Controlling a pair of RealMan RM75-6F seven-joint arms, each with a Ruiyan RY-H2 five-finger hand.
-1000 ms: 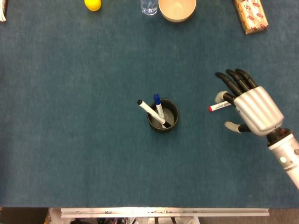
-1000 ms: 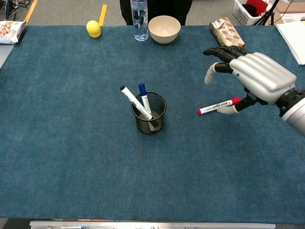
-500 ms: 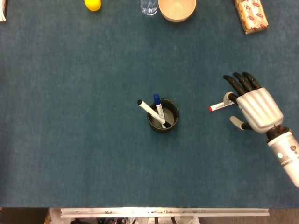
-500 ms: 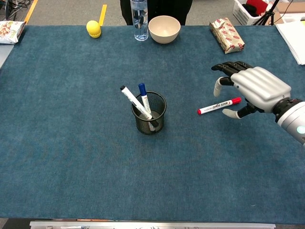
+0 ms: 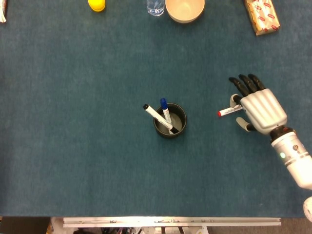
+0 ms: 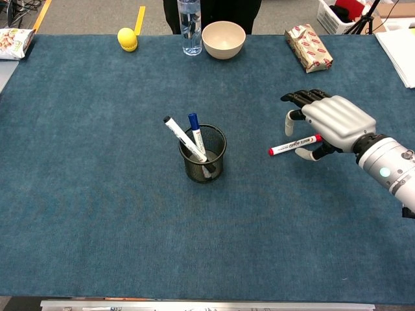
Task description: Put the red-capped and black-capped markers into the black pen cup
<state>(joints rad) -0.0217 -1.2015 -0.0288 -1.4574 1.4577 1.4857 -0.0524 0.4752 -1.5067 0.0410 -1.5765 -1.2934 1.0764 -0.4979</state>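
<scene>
We see the black mesh pen cup (image 6: 203,155) mid-table with the black-capped marker (image 6: 183,138) and a blue-capped marker (image 6: 196,135) leaning inside it. Right of it the red-capped marker (image 6: 295,144) lies flat on the blue cloth (image 6: 97,194), its cap end under our right hand (image 6: 332,121). Fingers (image 6: 299,98) spread over it, thumb just beside it; we cannot tell whether it's actually gripped. Left hand isn't visible. Far edge: yellow ball (image 6: 128,39), water bottle (image 6: 189,19), beige bowl (image 6: 224,39), wrapped snack pack (image 6: 308,46).
</scene>
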